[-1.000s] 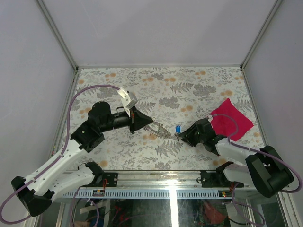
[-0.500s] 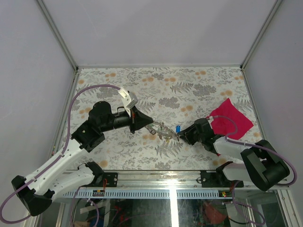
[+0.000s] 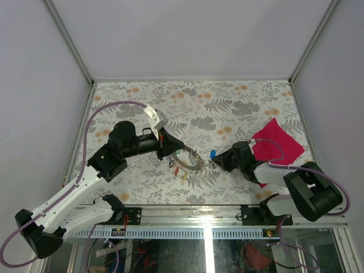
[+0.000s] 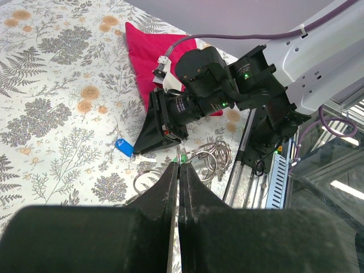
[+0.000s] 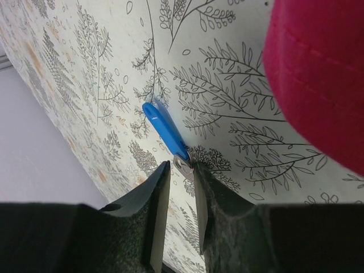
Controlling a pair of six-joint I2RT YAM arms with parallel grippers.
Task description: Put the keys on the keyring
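The large grey keyring (image 3: 198, 165) hangs from my left gripper (image 3: 177, 150), which is shut on its wire (image 4: 181, 152). Small red, yellow and green key heads (image 3: 183, 175) dangle under the ring. A green head (image 4: 186, 157) and several smaller rings (image 4: 214, 156) show just past my left fingertips. My right gripper (image 3: 215, 161) is closing on the metal blade (image 5: 185, 166) of the blue-headed key (image 5: 164, 130), whose head points away from the fingers. The blue key (image 3: 212, 153) sits a short gap right of the ring. It also shows in the left wrist view (image 4: 123, 147), at the tip of the right gripper (image 4: 142, 149).
A red cloth (image 3: 280, 143) lies on the floral table behind my right wrist and fills the right wrist view's upper right corner (image 5: 324, 74). The table's metal front rail (image 3: 205, 213) runs along the near table edge. White walls enclose the table.
The keyring has swung from edge-on to an open loop hanging lower under my left gripper. My right arm has drawn in; the blue key has stayed almost in place.
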